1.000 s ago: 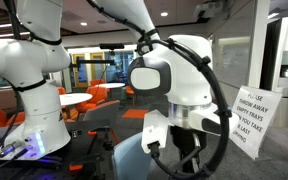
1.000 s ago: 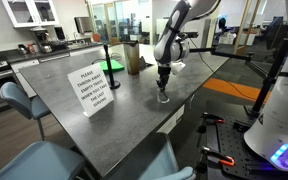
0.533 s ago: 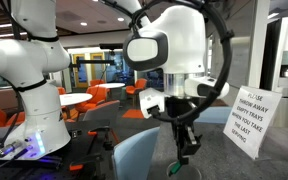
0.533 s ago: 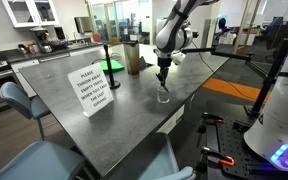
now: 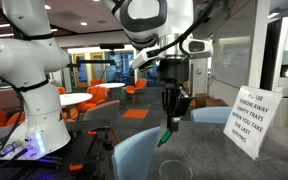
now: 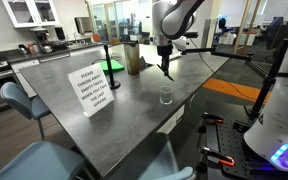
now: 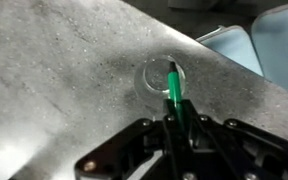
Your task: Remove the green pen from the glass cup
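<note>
green pen [image 7: 173, 85]: pinched in the fingers of the gripper [image 7: 174, 120], which are closed on it, long axis run toward 12 o'clock in the wrist view, tip judged clear above the glass cup [image 7: 149, 80] stood beneath on the table [image 7: 54, 60].

I see a white printed sign [image 6: 92, 88] standing on the grey speckled table [image 6: 134, 118]. Behind the sign, a black post on a black base [image 6: 111, 65] and a brownish container [image 6: 134, 58] stand. A blue chair [image 6: 16, 100] sits near the sign, off the table's edge.
</note>
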Controlling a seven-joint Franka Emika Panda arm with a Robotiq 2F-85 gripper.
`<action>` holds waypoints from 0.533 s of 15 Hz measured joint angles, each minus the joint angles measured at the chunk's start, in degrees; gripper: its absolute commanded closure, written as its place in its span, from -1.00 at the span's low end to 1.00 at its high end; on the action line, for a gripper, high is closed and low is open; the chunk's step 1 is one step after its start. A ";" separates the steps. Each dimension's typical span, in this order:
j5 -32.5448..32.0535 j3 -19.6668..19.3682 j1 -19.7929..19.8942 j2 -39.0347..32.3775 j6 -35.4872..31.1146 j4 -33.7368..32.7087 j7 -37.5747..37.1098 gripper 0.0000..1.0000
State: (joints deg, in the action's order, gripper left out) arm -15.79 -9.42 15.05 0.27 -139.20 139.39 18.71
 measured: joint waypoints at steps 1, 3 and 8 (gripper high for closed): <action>1.35 0.25 -1.19 0.15 -0.11 0.12 0.60 0.93; 6.53 1.14 -3.50 -0.55 -0.27 0.39 3.48 0.93; 14.61 4.50 -7.36 -9.51 -0.11 -3.02 5.82 0.93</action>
State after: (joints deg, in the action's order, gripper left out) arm -1.18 -4.91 7.68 -9.25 -139.31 136.37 24.52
